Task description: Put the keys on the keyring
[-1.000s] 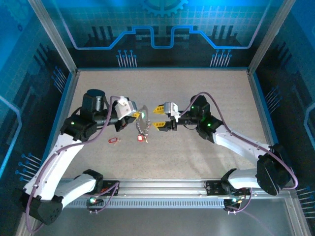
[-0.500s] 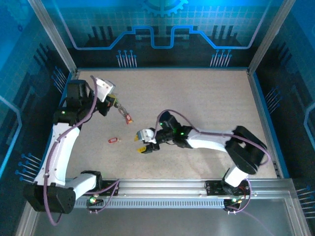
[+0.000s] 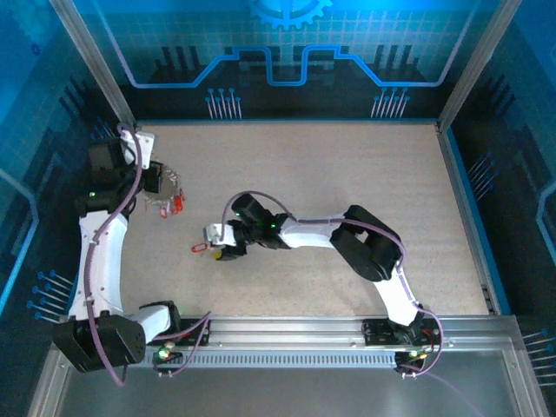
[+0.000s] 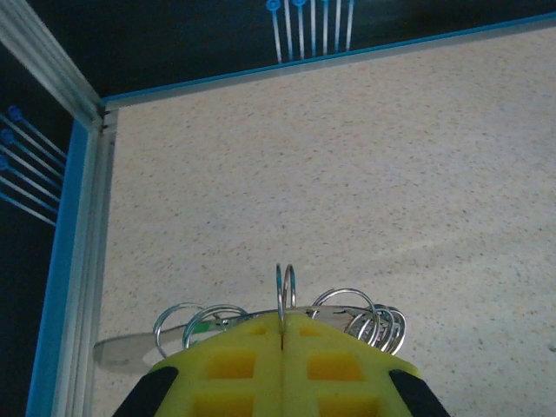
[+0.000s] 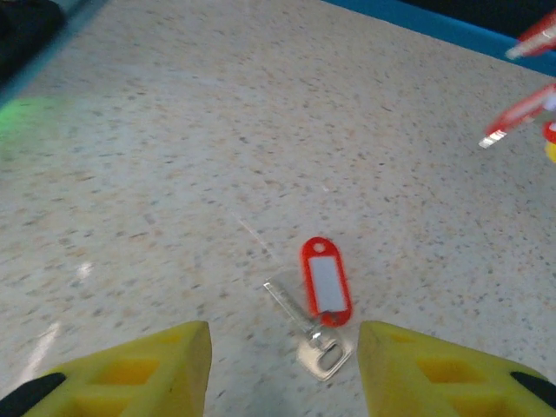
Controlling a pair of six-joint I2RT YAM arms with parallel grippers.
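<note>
On the speckled beige table [image 3: 347,174] (blue-lit walls [image 3: 287,52] around) lies a key [image 3: 201,248].

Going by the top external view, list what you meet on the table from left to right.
left claw, shut on the keyring → red-tagged keys hanging from it → loose key lying flat on the table → right claw, open just behind that key.

Speckled beige worktop [image 5: 174,130]; lower centre, a silver key [image 5: 320,354] with red, white-labelled tag; blurred red streaks [image 5: 521,122] upper right, possibly tags.
</note>
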